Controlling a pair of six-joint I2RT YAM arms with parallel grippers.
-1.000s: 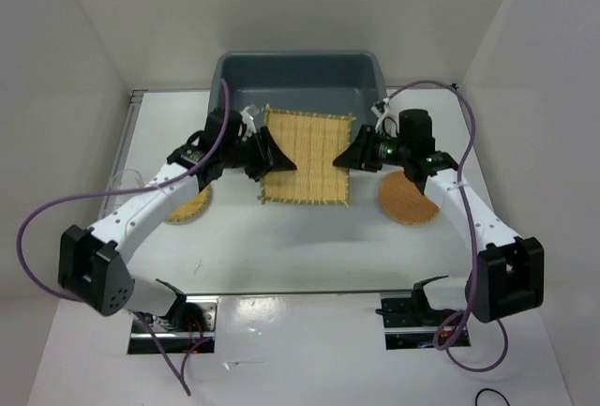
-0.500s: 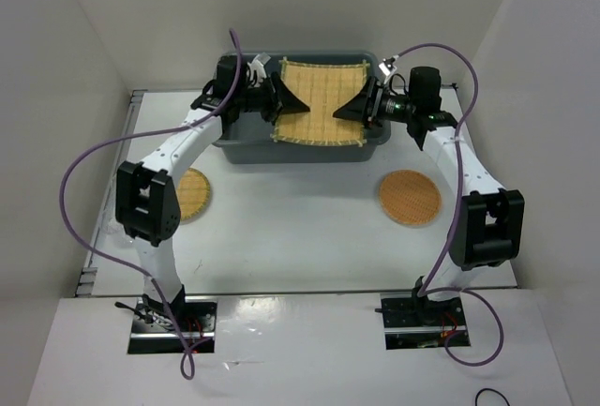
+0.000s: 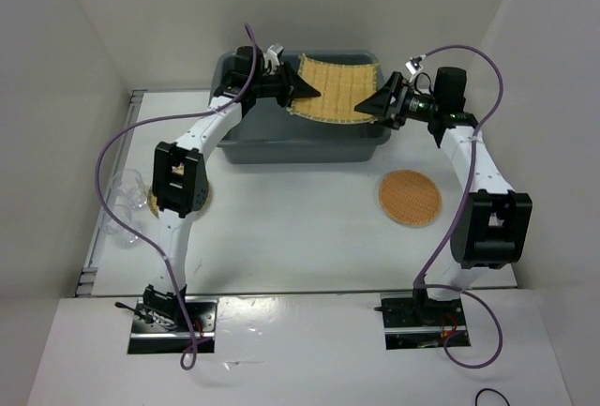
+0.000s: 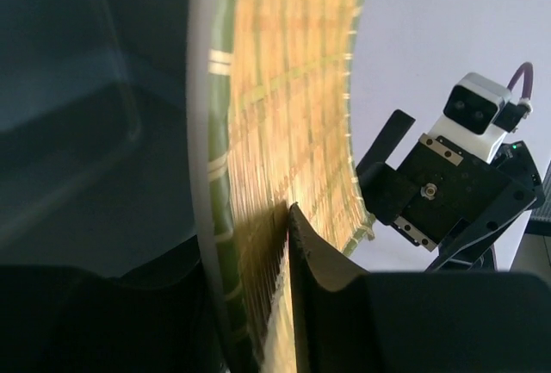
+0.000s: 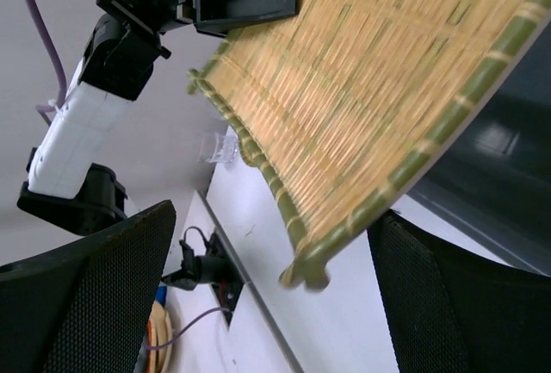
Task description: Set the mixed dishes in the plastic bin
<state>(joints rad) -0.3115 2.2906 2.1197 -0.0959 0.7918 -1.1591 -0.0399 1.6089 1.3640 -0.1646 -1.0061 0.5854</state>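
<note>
Your left claw [image 3: 289, 95] was clamped on the left edge of the yellow woven mat [image 3: 337, 89]. In the left wrist view its fingers [image 4: 320, 280] pressed together on the weave. Your right claw [image 3: 368, 106] sat at the mat's right edge with its fingers [image 5: 95, 291] spread well apart. In the right wrist view the mat's near corner hung between them, and I could not tell whether either finger touched it. The mat was up off the tabletop [image 3: 300, 237], tilted and slightly bowed, above the right half of the dark grey bin [image 3: 281, 148]. The bin stood at the far side of the tabletop, against the back wall. One round orange disc [image 3: 410, 197] lay flat on the tabletop near the bin's right end, well apart from both claws. A second disc [image 3: 149, 205] lay at the left, mostly hidden behind your left arm's elbow. The clear cups [image 3: 123, 202] stood just beside that disc, at the left edge of the tabletop. Both arms reached far forward, meeting over the bin from either side.
</note>
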